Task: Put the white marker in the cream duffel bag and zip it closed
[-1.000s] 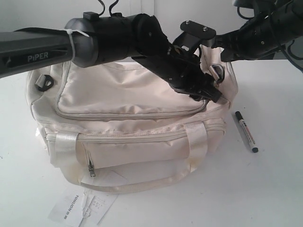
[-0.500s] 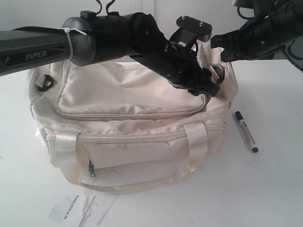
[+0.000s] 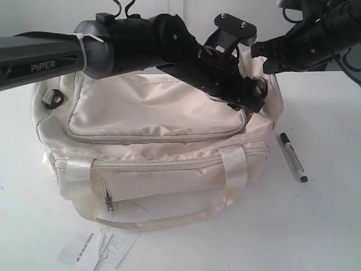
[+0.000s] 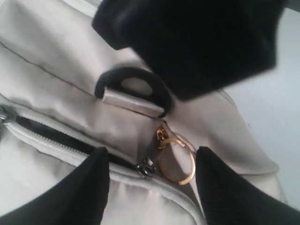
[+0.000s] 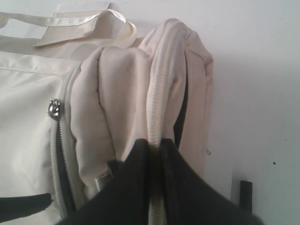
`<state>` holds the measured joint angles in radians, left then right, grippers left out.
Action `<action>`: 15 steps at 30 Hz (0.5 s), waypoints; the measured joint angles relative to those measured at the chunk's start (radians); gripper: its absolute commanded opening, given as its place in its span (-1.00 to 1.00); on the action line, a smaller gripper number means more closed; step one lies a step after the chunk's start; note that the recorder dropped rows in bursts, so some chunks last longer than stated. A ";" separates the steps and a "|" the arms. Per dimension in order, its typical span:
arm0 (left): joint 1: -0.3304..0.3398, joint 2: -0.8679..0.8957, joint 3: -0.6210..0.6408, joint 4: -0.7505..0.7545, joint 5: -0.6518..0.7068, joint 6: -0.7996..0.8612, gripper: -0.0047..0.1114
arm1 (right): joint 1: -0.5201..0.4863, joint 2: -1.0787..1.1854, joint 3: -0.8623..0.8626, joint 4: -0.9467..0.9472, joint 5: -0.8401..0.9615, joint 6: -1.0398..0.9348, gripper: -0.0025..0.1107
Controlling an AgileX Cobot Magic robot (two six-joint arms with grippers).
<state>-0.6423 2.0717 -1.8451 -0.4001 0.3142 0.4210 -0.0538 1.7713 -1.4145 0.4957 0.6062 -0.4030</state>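
The cream duffel bag [image 3: 152,164] sits in the middle of the table [image 3: 327,226]. The white marker [image 3: 293,157] lies on the table just beside the bag's right end, not in the bag. The left gripper [image 4: 152,187] is wide open, with its fingers [image 4: 89,187] on each side of a gold ring [image 4: 177,159] (it hangs by the zip). The right gripper [image 5: 157,152] pinches a fold of the bag's end, squeezed tight.

- A plain white desk [image 3: 333,226] spreads below the jaws, matte and evenly lit.
- Behind the jaws stands a pale grey-white wall [image 3: 39,17].
- Shadows on the desk are soft and faint.
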 measured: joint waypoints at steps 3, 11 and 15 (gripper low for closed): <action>0.000 0.000 0.000 -0.015 -0.031 0.002 0.10 | 0.000 0.000 0.000 0.000 0.000 0.000 -0.96; 0.000 0.000 0.000 -0.054 -0.006 0.002 0.10 | 0.000 0.000 0.000 0.000 0.000 0.000 -0.96; 0.000 0.000 0.000 -0.054 0.001 0.002 0.10 | 0.000 0.000 0.000 0.000 0.000 0.000 -0.96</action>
<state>-0.6423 2.0717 -1.8451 -0.4546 0.3149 0.4225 -0.0538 1.7713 -1.4145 0.4957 0.6062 -0.4030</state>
